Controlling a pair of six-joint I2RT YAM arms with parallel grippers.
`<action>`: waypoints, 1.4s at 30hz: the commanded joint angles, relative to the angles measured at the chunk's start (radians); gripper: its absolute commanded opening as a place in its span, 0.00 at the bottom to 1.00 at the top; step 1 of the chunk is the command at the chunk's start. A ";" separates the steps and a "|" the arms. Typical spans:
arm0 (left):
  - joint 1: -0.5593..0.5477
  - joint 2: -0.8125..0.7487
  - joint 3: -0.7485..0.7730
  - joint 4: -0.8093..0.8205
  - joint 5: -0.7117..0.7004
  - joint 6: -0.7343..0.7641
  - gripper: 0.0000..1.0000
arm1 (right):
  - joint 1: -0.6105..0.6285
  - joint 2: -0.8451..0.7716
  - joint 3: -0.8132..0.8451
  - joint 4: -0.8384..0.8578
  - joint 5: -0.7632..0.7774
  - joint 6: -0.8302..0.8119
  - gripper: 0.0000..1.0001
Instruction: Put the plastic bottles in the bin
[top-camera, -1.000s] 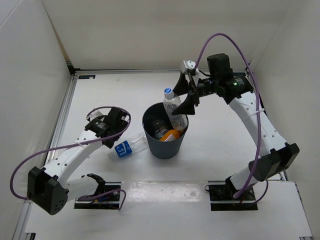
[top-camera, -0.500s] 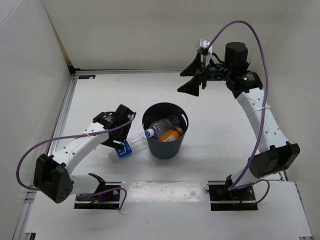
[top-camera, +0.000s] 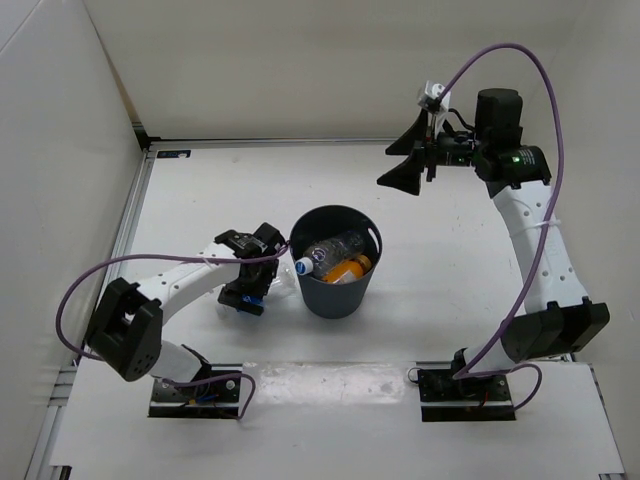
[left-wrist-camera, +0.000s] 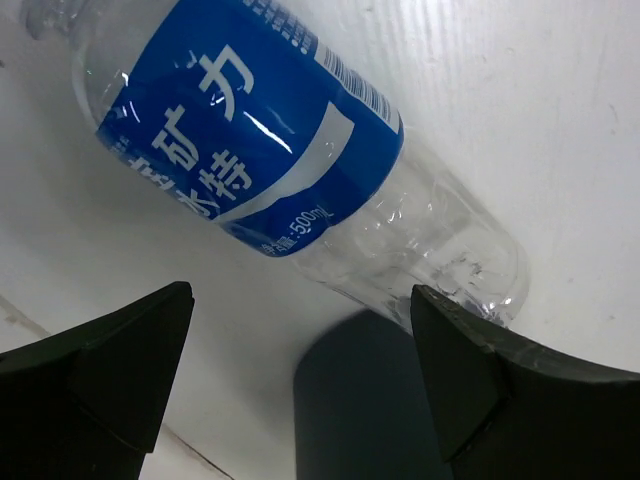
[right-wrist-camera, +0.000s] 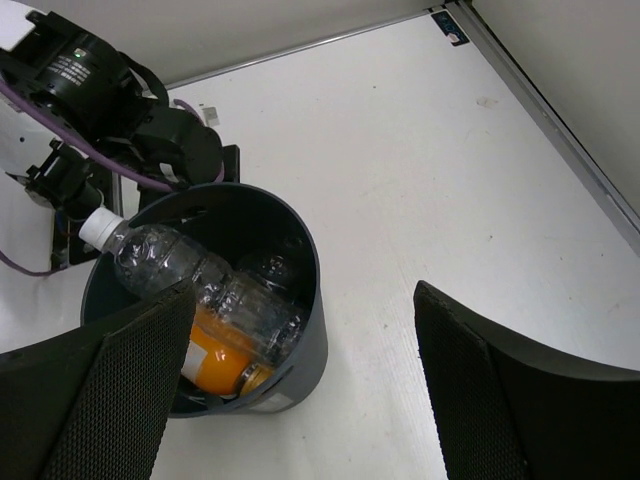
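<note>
Just ahead of the left hand (left-wrist-camera: 300, 330), the clear bottle with the blue label (left-wrist-camera: 250, 140) lies on its side on the white bench (top-camera: 200, 200). That hand is spread wide and grips nothing. The bottle sits slantwise beyond the fingertips rather than between them, its clear end close to one finger; I cannot tell whether they touch.

Right beside that hand stands the bin (top-camera: 335, 298), upright. Inside it a clear bottle with a white cap (right-wrist-camera: 190, 280) lies tilted, its cap resting up at the rim on the side nearest the left hand. Under it is the orange bottle (right-wrist-camera: 215, 360), and another clear bottle (right-wrist-camera: 275, 268) shows deeper down against the wall; its label is too hidden to read.

The right hand (top-camera: 408, 162) hangs high and well apart from the bin, fingers fully parted and empty, with the bin's mouth in view below it.
</note>
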 joint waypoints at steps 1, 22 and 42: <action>0.007 0.036 -0.017 0.042 -0.027 -0.487 1.00 | -0.022 -0.040 0.013 -0.041 -0.013 -0.021 0.90; 0.083 -0.070 0.115 0.002 -0.203 -0.243 1.00 | 0.005 -0.023 0.033 -0.069 0.005 -0.039 0.90; 0.353 -0.360 0.064 -0.199 -0.182 0.754 1.00 | 0.030 0.036 0.029 -0.106 0.001 -0.101 0.90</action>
